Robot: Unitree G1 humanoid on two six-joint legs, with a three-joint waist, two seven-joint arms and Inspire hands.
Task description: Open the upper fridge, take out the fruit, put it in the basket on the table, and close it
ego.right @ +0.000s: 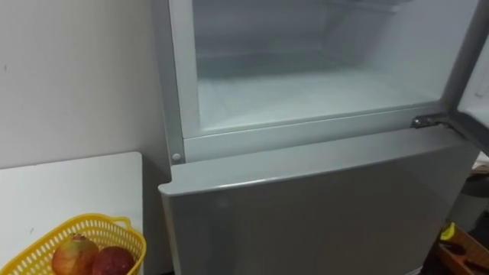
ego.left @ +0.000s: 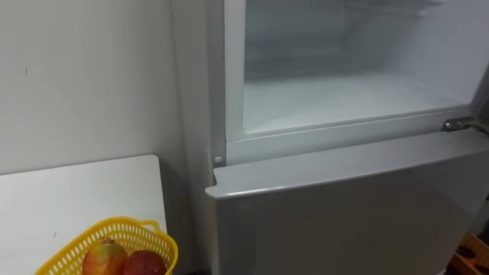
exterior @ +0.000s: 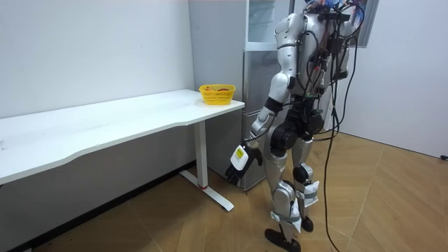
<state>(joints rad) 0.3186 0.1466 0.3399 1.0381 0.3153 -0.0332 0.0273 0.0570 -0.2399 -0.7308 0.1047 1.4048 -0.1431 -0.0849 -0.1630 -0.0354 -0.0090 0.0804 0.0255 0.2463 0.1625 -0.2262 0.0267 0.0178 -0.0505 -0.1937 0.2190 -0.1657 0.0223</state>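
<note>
White table (exterior: 105, 129) bearing a yellow basket (ego.left: 76, 246) beside the open upper fridge (ego.left: 344, 99); left hand (exterior: 240, 162) hangs relaxed, empty.

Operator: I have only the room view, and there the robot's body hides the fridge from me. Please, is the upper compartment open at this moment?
Observer: Yes. In the eye views the upper compartment stands open in front of the robot's head.
Operator: Thank you. Is there some item inside for taking?
Observer: On the part of its white floor that shows, I see no item. Higher up, the compartment is cut off.
Operator: And the basket on the table, what does it hold?
Observer: A yellowish-red fruit and a darker red fruit lie side by side in the yellow basket.
</note>
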